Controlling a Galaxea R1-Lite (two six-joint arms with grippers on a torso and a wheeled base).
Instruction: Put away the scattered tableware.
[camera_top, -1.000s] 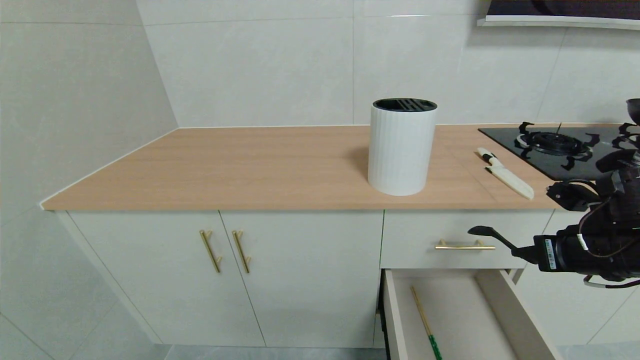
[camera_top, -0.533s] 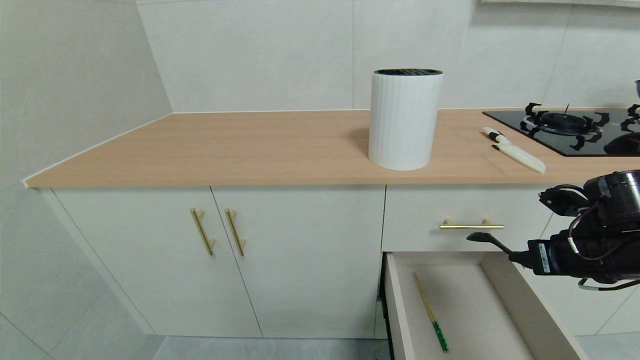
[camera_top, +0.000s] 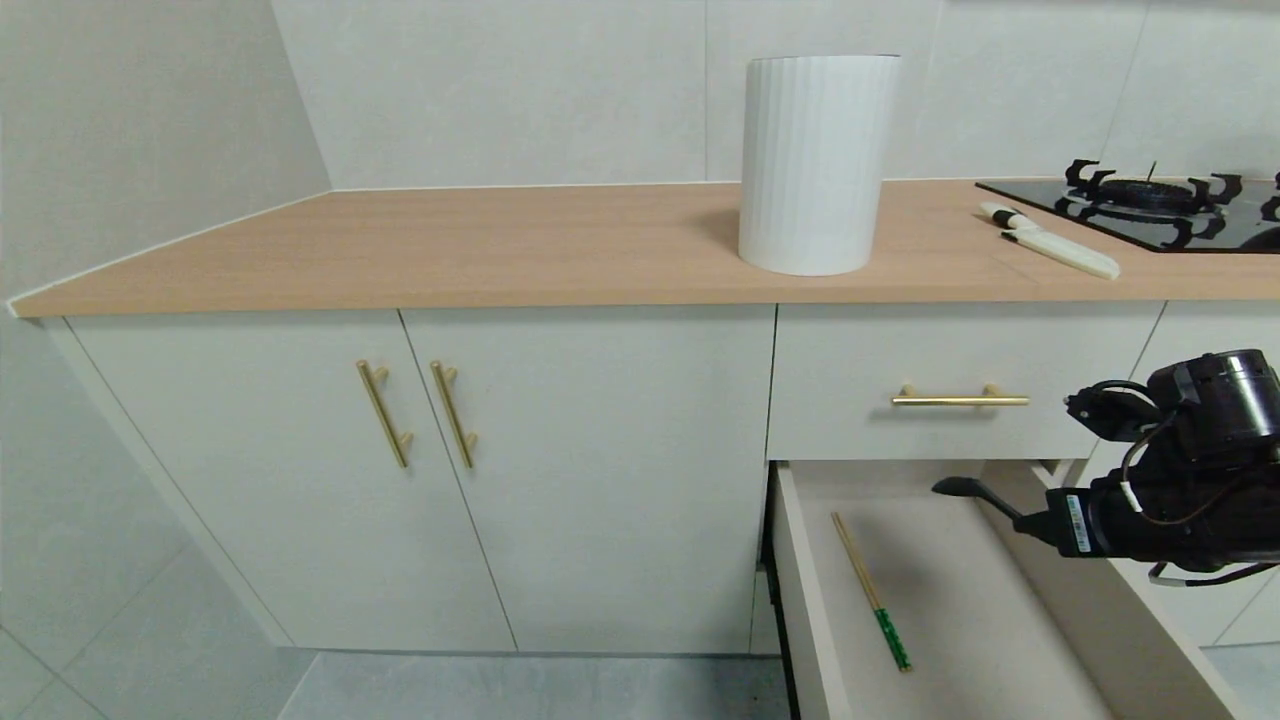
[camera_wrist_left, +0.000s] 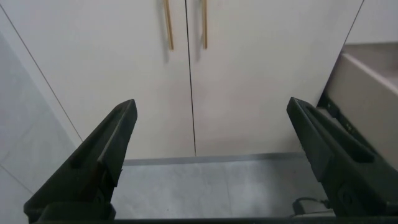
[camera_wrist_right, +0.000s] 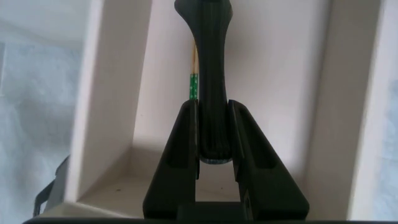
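Open drawer (camera_top: 800, 600) under the counter. Above it, the right gripper (camera_wrist_right: 211, 109) is clenched on a slim black utensil (camera_top: 960, 487), perhaps a spoon. Its long axis is roughly level, with the free end toward the robot's left and the far tip cut off in the wrist view. Green-tipped chopsticks (camera_top: 870, 592) lie inside the drawer. The left gripper (camera_wrist_left: 211, 109) is spread and empty.

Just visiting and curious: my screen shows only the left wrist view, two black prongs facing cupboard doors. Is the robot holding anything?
Observer: Yes, the right end effector is shut on a black utensil, above an open drawer.
Visitor: Anything in that drawer?
Observer: Chopsticks with green ends lie on its floor.
Visitor: Is anything not put away?
Observer: A white knife lies on the countertop, right of a ribbed white holder, apart from it.
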